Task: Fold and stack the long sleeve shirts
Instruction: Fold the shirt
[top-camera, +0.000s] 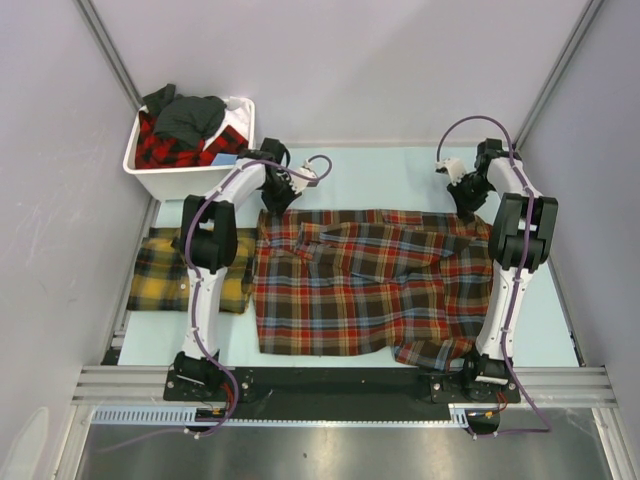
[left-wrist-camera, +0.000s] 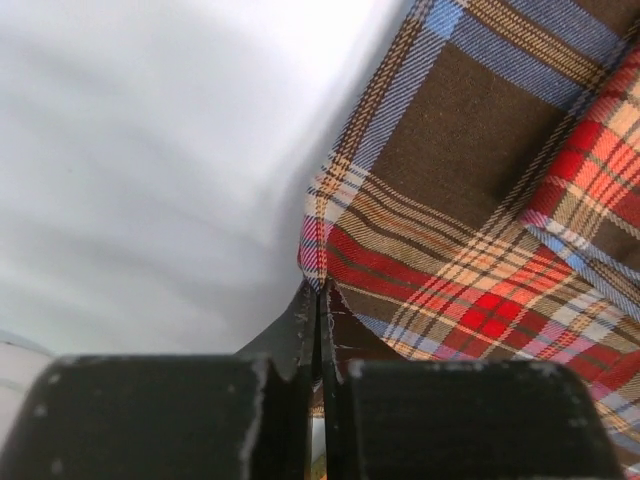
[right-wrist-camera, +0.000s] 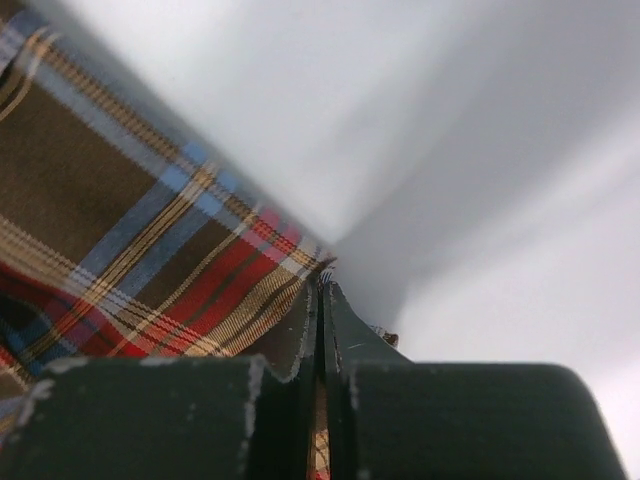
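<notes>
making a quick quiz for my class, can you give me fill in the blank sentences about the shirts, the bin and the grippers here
1. The left gripper and the right gripper are both ____ on the edge of the red-brown plaid shirt.
2. The folded yellow and green shirt lies on the ____ side of the red-brown one.
3. The bin at the far left corner is ____ in colour.

Missing words: shut; left; white

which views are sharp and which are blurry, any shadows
Top external: evenly lit, sharp, red-brown plaid shirt crisp. Left wrist: table a smeared pale blur, weave sharp. Right wrist: same blur, soft shadow band across the table.
</notes>
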